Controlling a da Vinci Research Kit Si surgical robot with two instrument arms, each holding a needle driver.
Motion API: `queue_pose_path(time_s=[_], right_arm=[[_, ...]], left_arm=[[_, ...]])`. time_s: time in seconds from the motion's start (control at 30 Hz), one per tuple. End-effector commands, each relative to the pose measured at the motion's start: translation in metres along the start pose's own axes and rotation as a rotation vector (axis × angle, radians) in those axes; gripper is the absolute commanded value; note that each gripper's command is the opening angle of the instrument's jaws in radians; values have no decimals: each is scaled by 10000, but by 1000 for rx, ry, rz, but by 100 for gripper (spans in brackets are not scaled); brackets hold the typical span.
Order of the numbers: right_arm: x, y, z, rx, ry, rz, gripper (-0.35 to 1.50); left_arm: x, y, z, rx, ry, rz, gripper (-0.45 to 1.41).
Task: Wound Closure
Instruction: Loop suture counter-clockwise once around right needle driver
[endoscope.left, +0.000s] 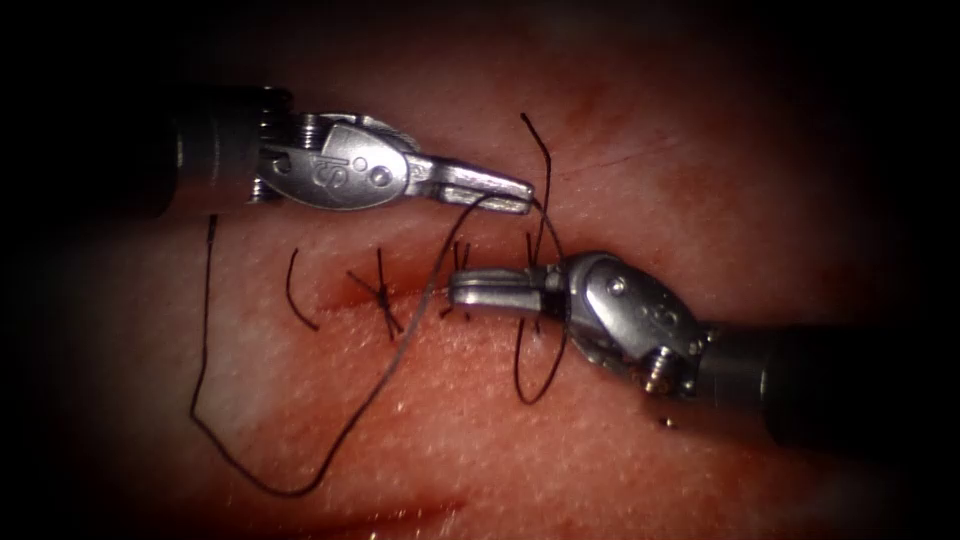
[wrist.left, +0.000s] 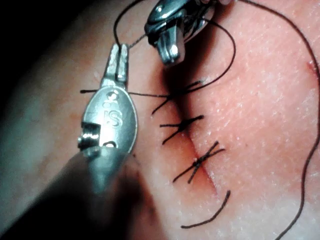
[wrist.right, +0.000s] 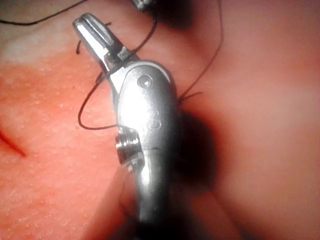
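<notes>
Thread (endoscope.left: 330, 455) trails in one long loose loop across the near tissue (endoscope.left: 560, 470), so it could snag on a tool or tangle with itself. Farther back, the right tool (endoscope.left: 480, 288) lies over the cut (endoscope.left: 350, 295), jaws together, thread looped about its wrist, nothing visibly clamped. Three knotted stitches (wrist.left: 196, 163) cross the cut. Farthest, the left tool (endoscope.left: 500, 190) has its jaws clamped on the thread. Two tools; I cannot make out a needle.

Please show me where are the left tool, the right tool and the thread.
left tool (endoscope.left: 500, 192), endoscope view, jaw tips.
right tool (endoscope.left: 468, 288), endoscope view, jaw tips.
thread (endoscope.left: 300, 490), endoscope view, low bend of the long loop.
</notes>
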Motion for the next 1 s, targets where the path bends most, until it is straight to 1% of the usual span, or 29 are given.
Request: queue_pose_path(time_s=[0.03,0.17,0.3,0.37,0.43,0.47,0.5,0.53,0.57,0.6,0.67,0.7,0.77,0.8,0.87,1.0], right_arm=[[-2,-1,8,3,5,4,-35],[2,-1,5,-9,17,37,-35],[4,2,1,-60,37,87,-35],[6,5,-1,-111,28,96,-35],[8,8,-2,-173,-4,95,-35],[9,9,-3,-197,-21,92,-21],[10,10,-3,-246,-61,85,2],[10,10,-2,-285,-98,82,15],[9,11,-2,-327,-134,72,25],[9,12,-2,-387,-187,56,34],[9,12,-3,-523,-259,34,20],[9,11,-4,-614,-272,67,20],[10,11,-8,-688,-298,59,17],[11,10,-10,-733,-300,84,12],[12,10,-14,-803,-310,85,15],[16,10,-23,-918,-280,114,12]], left_arm=[[-8,0,2,3,0,-1,-45],[-19,14,-9,10,-5,-17,-45],[-27,28,-10,13,-17,-33,-45],[-30,40,-6,10,-14,-43,-45],[-31,52,0,3,-2,-49,-45],[-31,56,3,3,-2,-50,-45],[-32,62,6,3,-2,-50,-45],[-32,66,9,1,2,-58,-45],[-31,70,11,0,2,-54,-45],[-31,72,13,-1,4,-51,-45],[-30,76,17,-2,7,-53,-45],[-29,77,19,-3,9,-59,-45],[-28,77,20,-4,11,-59,-45],[-27,77,20,-3,11,-59,-45],[-25,76,20,-5,14,-60,-45],[-26,75,20,-6,18,-61,-45]])
